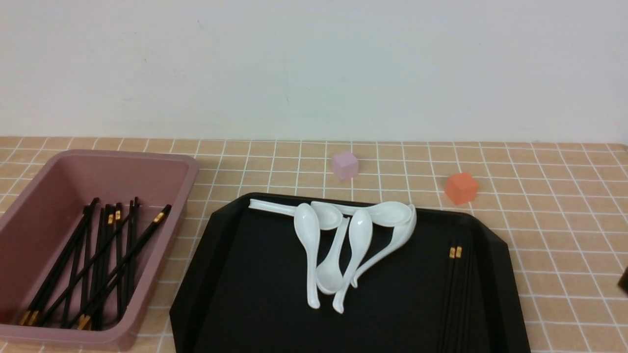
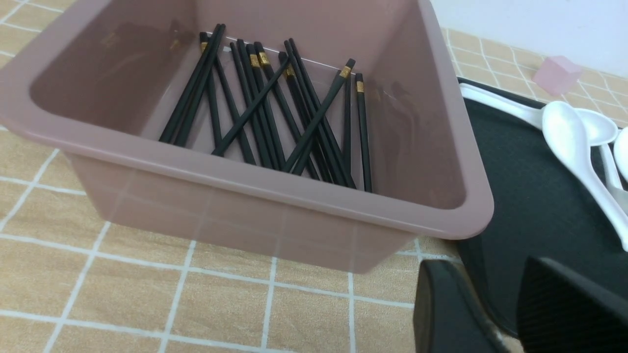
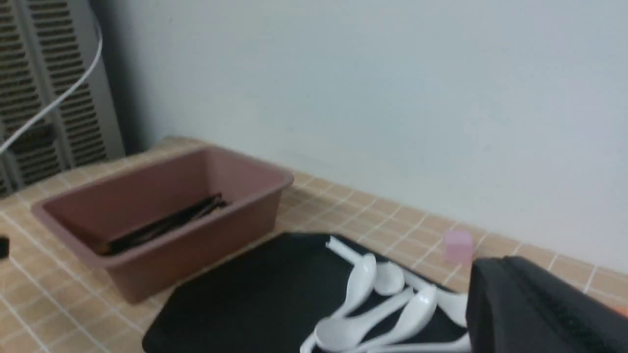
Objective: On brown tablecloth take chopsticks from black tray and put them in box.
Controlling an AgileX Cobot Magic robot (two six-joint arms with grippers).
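The brown tablecloth (image 1: 539, 235) carries the box (image 1: 29, 206) and the black tray (image 1: 235, 294) (side by side). Behind the tray sit a pink cube (image 1: 345, 164) and an orange cube (image 1: 461, 188).

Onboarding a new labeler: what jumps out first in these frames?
The heap of white spoons at the far middle of the black tray stands out most, white on gloss black. Next, the box on the robot's left, with black chopsticks crisscrossed inside. Easy to miss: two more chopsticks along the tray's right side, nearly only their gold bands showing.
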